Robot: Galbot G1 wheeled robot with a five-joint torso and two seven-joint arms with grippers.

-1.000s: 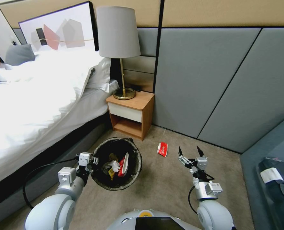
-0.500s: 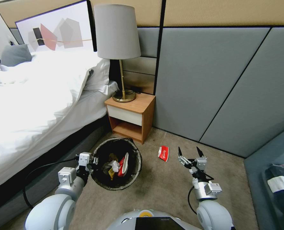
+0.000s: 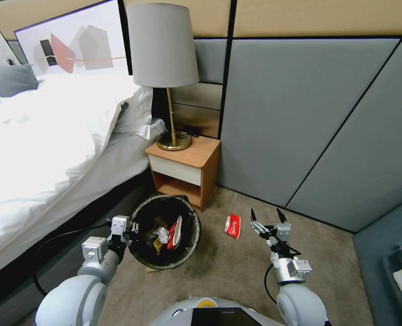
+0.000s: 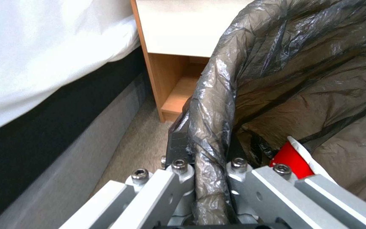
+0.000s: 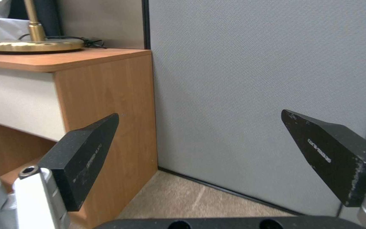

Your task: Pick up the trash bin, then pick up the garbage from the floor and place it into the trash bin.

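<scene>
The trash bin [image 3: 183,253], lined with a dark bag, is held at its rim by my left gripper [image 3: 131,229], which is shut on the bag-covered edge [image 4: 210,127]. Inside it lie a red-and-white wrapper [image 3: 174,234], crumpled white tissue [image 3: 161,234] and a yellow piece. One piece of garbage, a red-and-white wrapper [image 3: 232,226], lies on the carpet floor [image 3: 237,271] between the bin and my right gripper [image 3: 265,215]. That gripper hovers open just right of the wrapper, its black fingertips [image 5: 85,149] wide apart and holding nothing.
A wooden nightstand [image 3: 185,170] carrying a brass lamp [image 3: 174,140] stands just behind the bin. The bed [image 3: 51,149] runs along the left. Grey wall panels [image 3: 300,127] close off the back, and a grey sofa [image 3: 391,271] sits at the right.
The whole view has shifted, so the camera has moved; the wrapper on the carpet now sits lower and nearer my right gripper. Both arms hold the same pose.
</scene>
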